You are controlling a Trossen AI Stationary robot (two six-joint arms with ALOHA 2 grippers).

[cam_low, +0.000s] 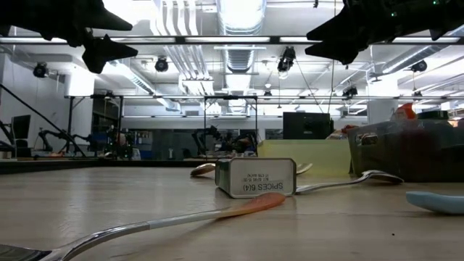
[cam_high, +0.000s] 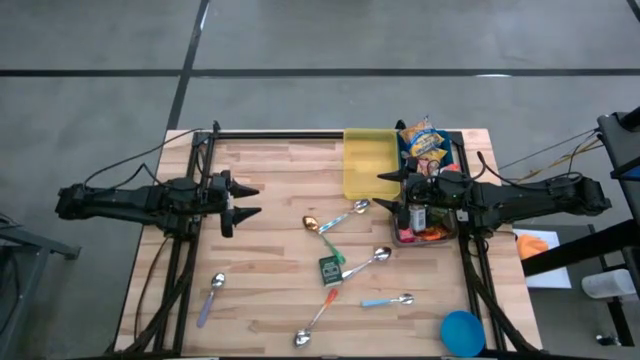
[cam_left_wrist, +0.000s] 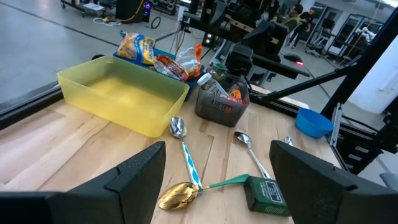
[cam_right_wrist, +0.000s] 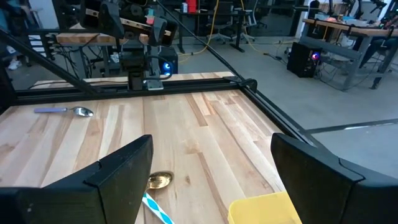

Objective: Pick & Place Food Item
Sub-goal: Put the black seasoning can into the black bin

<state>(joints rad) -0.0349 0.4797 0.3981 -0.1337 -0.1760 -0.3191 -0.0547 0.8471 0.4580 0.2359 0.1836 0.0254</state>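
Snack packets [cam_high: 423, 140] lie in a blue bin at the far right. Beside them is an empty yellow tray [cam_high: 368, 163], which also shows in the left wrist view [cam_left_wrist: 118, 93]. A dark bin [cam_left_wrist: 221, 106] with more packaged food stands just nearer. My left gripper [cam_high: 255, 200] hovers open above the table's left side, pointing right, with nothing between its fingers [cam_left_wrist: 217, 146]. My right gripper [cam_high: 380, 192] hovers open beside the dark bin, pointing left over the table's middle [cam_right_wrist: 211, 140], also with nothing in it.
Several spoons [cam_high: 335, 218] lie scattered over the wooden table. A green spice tin [cam_high: 331, 268] lies among them, near the middle. A blue bowl [cam_high: 462, 331] sits at the near right corner. Black frame rails [cam_high: 300, 135] run along the far edge and both sides.
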